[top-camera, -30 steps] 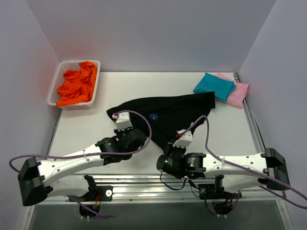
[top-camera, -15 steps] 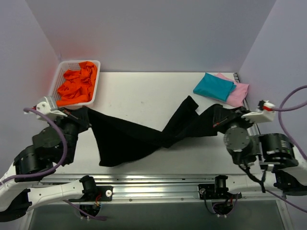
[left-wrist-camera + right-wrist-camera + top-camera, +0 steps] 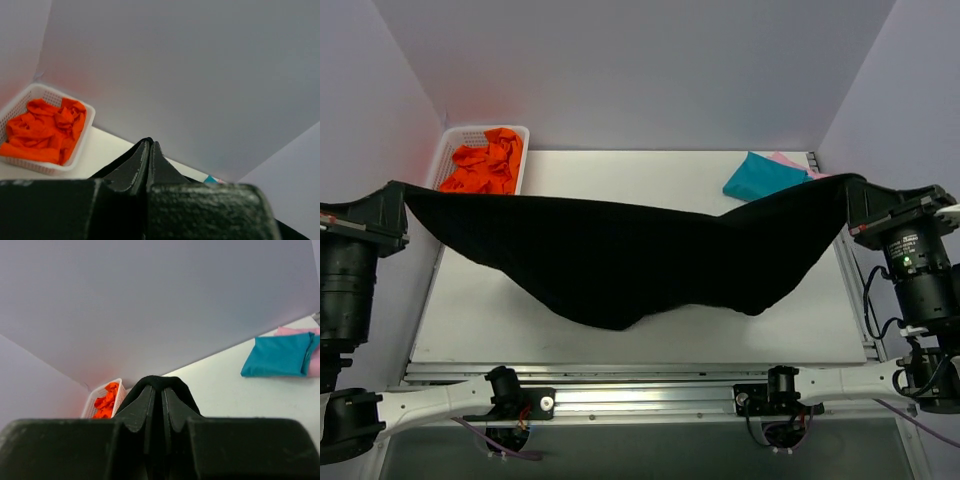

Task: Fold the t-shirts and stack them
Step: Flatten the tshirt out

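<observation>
Black t-shirt [image 3: 620, 265] stretched above white table [image 3: 620, 175]; both jaws clamp it; grey walls [image 3: 620, 70].

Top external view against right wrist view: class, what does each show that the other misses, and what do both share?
Only top external: the whole black t-shirt stretched between the left tool and right tool. Only right wrist: its fingers close up, pinching black cloth. Both: the teal t-shirt on the pink t-shirt, and the basket of orange cloth.

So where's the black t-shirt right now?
In the top view the black t-shirt hangs stretched over the table, held between the left gripper by the basket and the right gripper by the teal t-shirt.
</observation>
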You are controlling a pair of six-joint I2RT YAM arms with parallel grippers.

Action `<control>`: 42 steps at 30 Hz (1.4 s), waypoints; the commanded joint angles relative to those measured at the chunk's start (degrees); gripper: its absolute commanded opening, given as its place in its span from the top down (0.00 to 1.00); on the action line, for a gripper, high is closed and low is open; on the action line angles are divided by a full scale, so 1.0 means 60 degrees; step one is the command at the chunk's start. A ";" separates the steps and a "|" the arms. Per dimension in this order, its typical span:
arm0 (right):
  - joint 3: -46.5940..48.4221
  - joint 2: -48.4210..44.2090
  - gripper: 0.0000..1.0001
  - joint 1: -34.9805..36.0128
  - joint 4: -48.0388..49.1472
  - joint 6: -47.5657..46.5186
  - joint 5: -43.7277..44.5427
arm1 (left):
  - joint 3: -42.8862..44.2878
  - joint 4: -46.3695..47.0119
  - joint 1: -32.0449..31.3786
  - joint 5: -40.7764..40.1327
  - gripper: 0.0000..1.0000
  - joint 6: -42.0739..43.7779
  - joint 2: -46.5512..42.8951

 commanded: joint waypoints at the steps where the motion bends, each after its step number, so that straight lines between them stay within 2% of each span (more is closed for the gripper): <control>1: 0.0855 0.1607 1.00 -0.0036 0.3627 -0.3849 -0.0570 | 0.0621 0.2045 -0.0042 0.0318 0.98 0.2258 0.0622; 4: 0.2055 0.2823 1.00 0.0022 0.4945 -0.5651 -0.0760 | 0.1046 0.3484 -0.0042 0.0553 0.98 0.3752 0.1295; 6: 0.3094 0.3713 1.00 0.0066 0.5561 -0.6850 -0.0862 | 0.1383 0.3966 -0.0042 0.0785 0.98 0.4152 0.1750; 9: 0.4062 0.4594 1.00 0.0066 0.6161 -0.7849 -0.1023 | 0.1677 0.4263 -0.0042 0.1225 0.98 0.4271 0.2044; 13: 0.4314 0.5636 1.00 -0.0065 0.7292 -0.8996 -0.0848 | 0.1590 0.5432 -0.0042 0.0876 0.98 0.5263 0.2717; 14: 0.4343 0.5841 1.00 -0.0254 0.7221 -0.8837 -0.0848 | 0.1343 0.5667 -0.0028 0.0802 0.98 0.5369 0.2907; 15: 0.4416 0.6235 1.00 -0.1170 0.6089 -0.8357 -0.0935 | 0.1181 0.5872 -0.0028 0.0744 0.98 0.5428 0.2981; 16: 0.5098 0.6471 1.00 -0.1846 0.4772 -0.6235 -0.1444 | 0.1034 0.6136 -0.0013 0.0714 0.98 0.5443 0.3040; 17: 0.5569 0.6734 1.00 -0.2578 0.3570 -0.5097 -0.1927 | 0.0830 0.6240 0.0030 0.0757 0.98 0.5443 0.3127; 18: 0.5893 0.7128 1.00 -0.3832 0.2224 -0.4346 -0.2367 | 0.0799 0.6255 0.0031 0.0859 0.98 0.5472 0.3157; 19: 0.6157 0.7234 1.00 -0.4208 0.1978 -0.3947 -0.2676 | 0.0842 0.6241 0.0060 0.0962 0.98 0.5589 0.3172; 22: 0.5753 0.6841 1.00 -0.4957 0.2427 -0.3708 -0.4475 | 0.1441 0.5774 0.0075 0.2101 0.98 0.5707 0.2969; 25: 0.5428 0.5889 1.00 -0.4842 0.2883 -0.3796 -0.6394 | 0.2217 0.4238 0.0060 0.4296 0.98 0.5023 0.2501; 26: 0.4920 0.5553 1.00 -0.4827 0.2956 -0.3840 -0.7720 | 0.2335 0.3857 0.0060 0.4955 0.98 0.4859 0.2353; 28: 0.4200 0.4572 1.00 -0.4827 0.3366 -0.3913 -0.8929 | 0.2307 0.3301 0.0060 0.6276 0.98 0.4712 0.2090; 29: 0.3979 0.4337 1.00 -0.4827 0.3237 -0.3913 -0.9413 | 0.2292 0.2963 0.0060 0.6860 0.98 0.4653 0.1856; 30: 0.3948 0.4001 1.00 -0.4827 0.2742 -0.3928 -1.0534 | 0.2205 0.2786 0.0075 0.7765 0.98 0.4638 0.1752; 34: 0.3232 0.3208 1.00 -0.4856 0.2721 -0.3767 -1.2389 | 0.1532 0.2622 0.0075 0.9891 0.98 0.4520 0.1240; 37: 0.2674 0.2855 1.00 -0.4871 0.3220 -0.3942 -1.3941 | 0.1559 0.2711 0.0075 1.0775 0.98 0.4725 0.1195; 42: 0.2716 0.3088 1.00 -0.4885 0.3923 -0.4527 -1.4281 | 0.1385 0.2986 0.0075 1.1100 0.98 0.5164 0.1019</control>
